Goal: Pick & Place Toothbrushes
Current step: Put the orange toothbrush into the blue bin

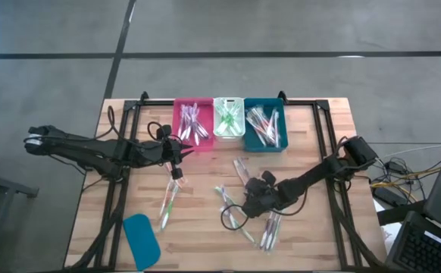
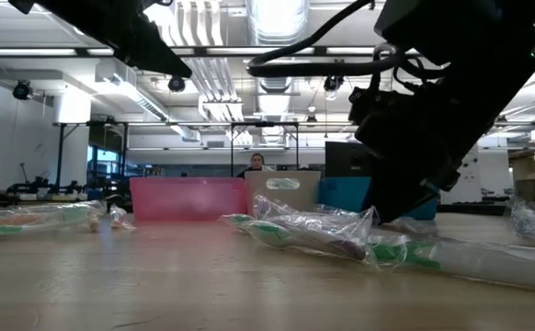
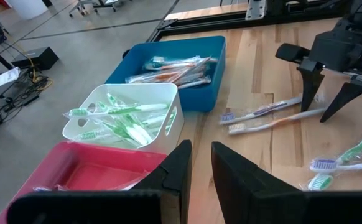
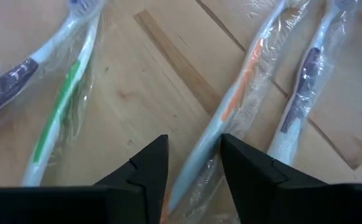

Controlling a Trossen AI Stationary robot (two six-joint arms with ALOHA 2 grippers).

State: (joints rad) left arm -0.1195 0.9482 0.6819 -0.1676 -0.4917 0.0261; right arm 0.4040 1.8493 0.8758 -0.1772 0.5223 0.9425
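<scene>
The right tool (image 4: pixel 193 158) sits low over loose toothbrushes (image 4: pixel 231 99) on the table (image 4: pixel 168 56), fingers narrowly parted. The left tool (image 3: pixel 196 165), narrowly parted and empty, hovers by the pink bin (image 3: pixel 88 174).

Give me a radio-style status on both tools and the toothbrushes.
Left tool open, empty, by pink bin. Right tool open, low over an orange-accented toothbrush. Loose toothbrushes on table. Nothing blocking.

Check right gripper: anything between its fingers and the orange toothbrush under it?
Nothing visible. The right gripper is open, fingers straddling the wrapped orange toothbrush on the table. A purple toothbrush lies alongside, outside the fingers.
</scene>
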